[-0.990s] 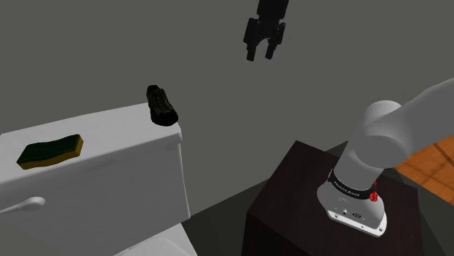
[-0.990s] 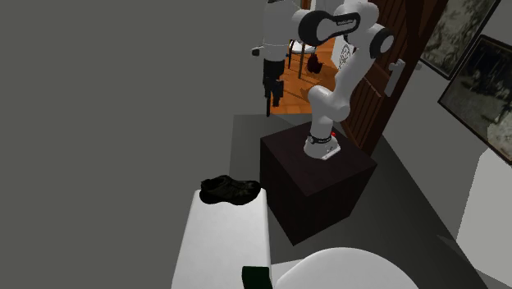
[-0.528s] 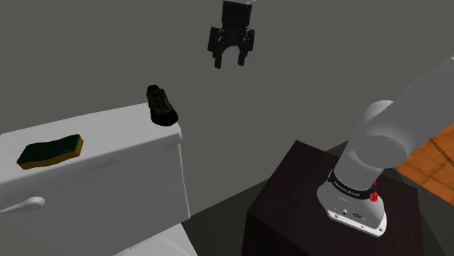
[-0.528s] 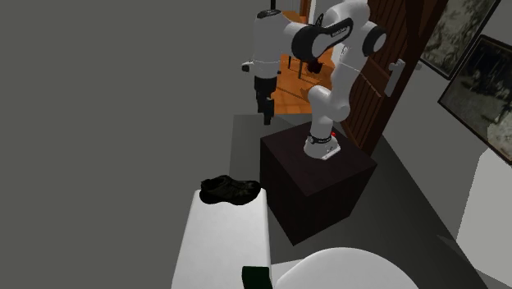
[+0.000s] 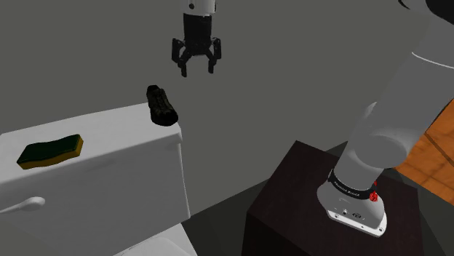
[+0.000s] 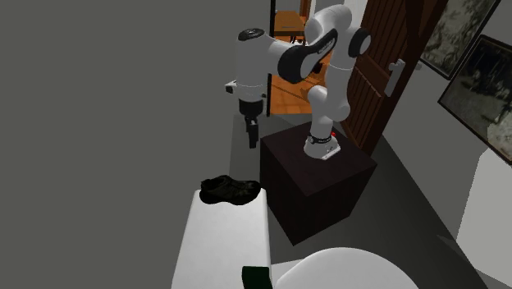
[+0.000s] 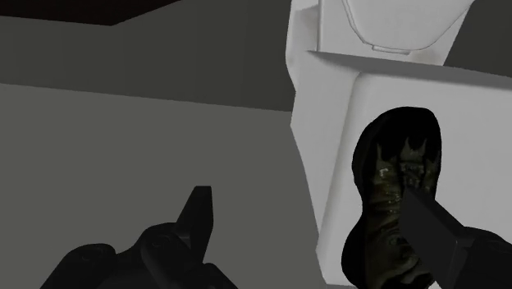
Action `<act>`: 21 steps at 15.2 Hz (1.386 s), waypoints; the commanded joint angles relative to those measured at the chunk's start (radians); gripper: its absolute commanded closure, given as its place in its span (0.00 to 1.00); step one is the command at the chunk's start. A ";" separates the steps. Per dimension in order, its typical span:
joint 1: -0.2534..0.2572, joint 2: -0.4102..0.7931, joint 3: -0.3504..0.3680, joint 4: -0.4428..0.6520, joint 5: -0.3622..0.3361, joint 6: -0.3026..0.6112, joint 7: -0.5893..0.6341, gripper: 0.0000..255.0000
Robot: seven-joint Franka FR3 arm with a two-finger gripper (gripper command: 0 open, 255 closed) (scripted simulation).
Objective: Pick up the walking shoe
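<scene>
The dark olive-black walking shoe lay below the released jaws, offset to one side, its long axis crossing their opening.

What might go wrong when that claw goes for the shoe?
1. The shoe lies at the very end of the tank; a nudge might tip it off.
2. The open gripper hangs off to the shoe's side, not centred over it; dropping from here, one finger might strike the shoe or the tank's edge.
</scene>
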State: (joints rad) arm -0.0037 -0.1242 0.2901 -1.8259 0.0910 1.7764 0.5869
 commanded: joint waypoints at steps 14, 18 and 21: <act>0.134 0.593 0.040 0.621 -0.209 -0.099 0.293 0.00; 0.127 0.584 0.039 0.553 -0.207 -0.040 0.293 0.00; 0.125 0.583 0.039 0.529 -0.207 -0.018 0.293 0.00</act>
State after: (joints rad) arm 0.1207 0.4566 0.3293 -1.2964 -0.1151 1.7557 0.8796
